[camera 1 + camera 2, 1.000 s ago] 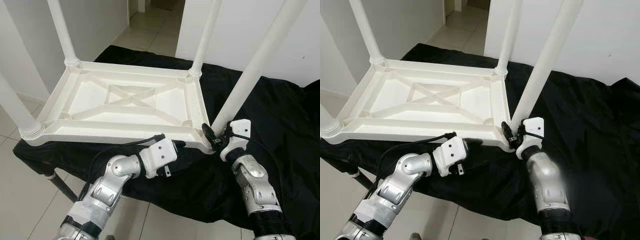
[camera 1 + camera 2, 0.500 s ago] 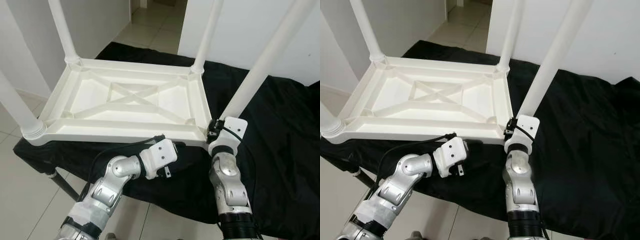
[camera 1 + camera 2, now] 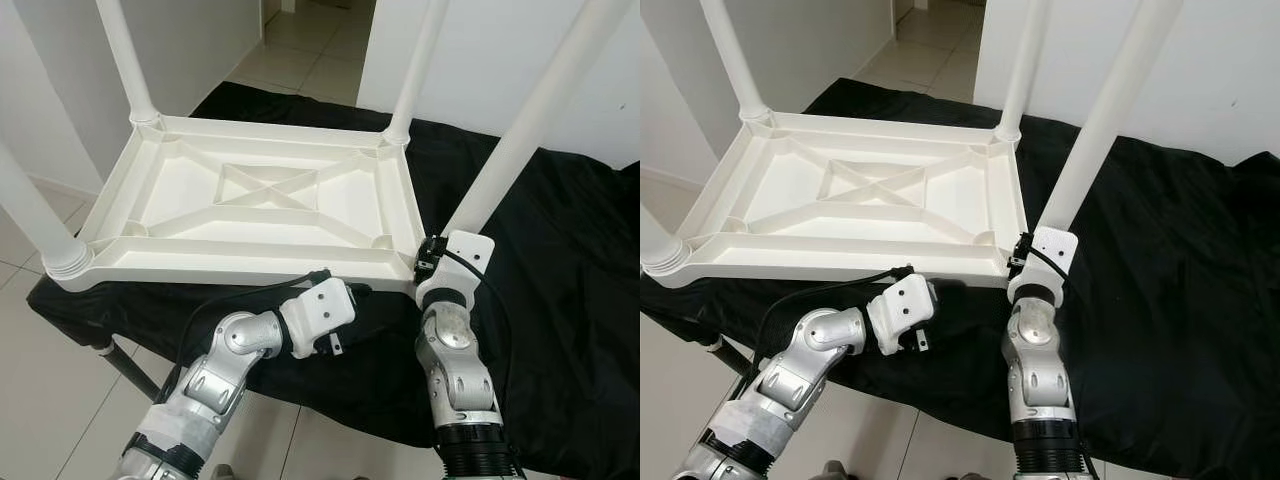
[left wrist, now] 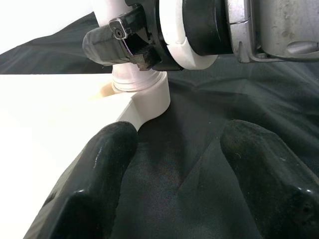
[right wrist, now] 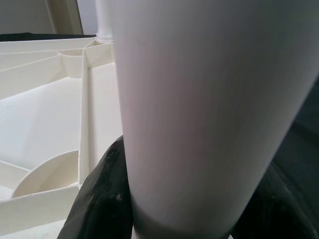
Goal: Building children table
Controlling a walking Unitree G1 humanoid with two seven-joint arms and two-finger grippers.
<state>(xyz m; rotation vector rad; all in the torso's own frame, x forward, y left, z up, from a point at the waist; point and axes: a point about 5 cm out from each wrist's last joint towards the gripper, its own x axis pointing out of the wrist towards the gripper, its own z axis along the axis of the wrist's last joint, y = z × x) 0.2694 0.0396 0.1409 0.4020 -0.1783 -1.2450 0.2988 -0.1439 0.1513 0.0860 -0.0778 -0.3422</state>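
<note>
**Upturned table, right gripper on the near-right leg**

Left eye view: a white plastic table [image 3: 260, 200] lies upside down on a black cloth [image 3: 560, 260], its ribbed underside facing up. Four white legs stand up from its corners: far left [image 3: 125, 55], far right [image 3: 415, 65], near left [image 3: 30, 215] and near right [image 3: 525, 130]. The right gripper [image 3: 432, 258] is at the foot of the near-right leg, just above the corner socket, with its silver arm rising from the near edge. The left gripper [image 3: 358, 292] reaches in low against the table's near rim, pointing right toward the same corner; its white wrist block is just below the rim.

Right eye view: same layout. Tiled floor [image 3: 930, 50] shows beyond the cloth on the far side, and white walls [image 3: 1230, 70] stand behind.

Left wrist view: the two black fingers [image 4: 102, 174] are spread apart with only black cloth between them. One lies along the table's white edge. Ahead, the right gripper sits at the base of the near-right leg, where it enters the round socket.

Right wrist view: the leg is very close, with a black finger [image 5: 107, 199] on either side, pinching it. The table's ribbed underside stretches beyond.
</note>
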